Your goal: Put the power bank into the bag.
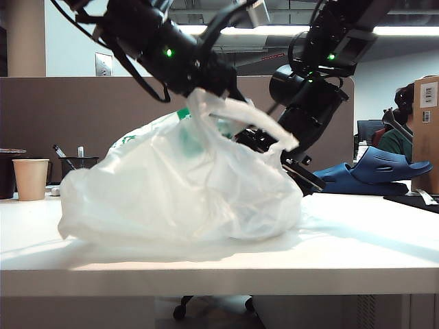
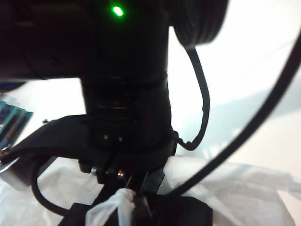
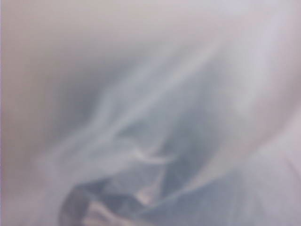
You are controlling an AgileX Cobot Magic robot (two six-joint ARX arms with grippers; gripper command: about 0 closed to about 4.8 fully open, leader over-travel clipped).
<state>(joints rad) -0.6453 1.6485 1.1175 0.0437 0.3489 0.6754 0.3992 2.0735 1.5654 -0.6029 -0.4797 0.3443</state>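
1. Spreading across the frame's lower half, the white bench (image 1: 357, 253) is carrying everything.
2. Sitting crumpled on it, the bag (image 1: 185, 185) is bulging wide, its green print showing near the top, and one loop handle is being lifted up to the left jaws.
3. Reaching in from the upper left of the exterior view, the left gripper (image 2: 134, 188) is pinching shut on a twisted white strand of the bag, which is hanging just below the jaws in its wrist view.
4. Coming down from the upper right, the right gripper (image 1: 274, 147) is pushing into the bag's mouth; thin plastic is covering its wrist view, and whether its jaws are wide or narrow cannot be told.
5. Lying behind the right arm, the blue clogs (image 1: 374, 170) are resting well away from both jaws.
6. Standing far off to the left, the paper cup (image 1: 31, 179) is upright.
7. Hiding from every view, the power bank is not showing anywhere; its place cannot be told.
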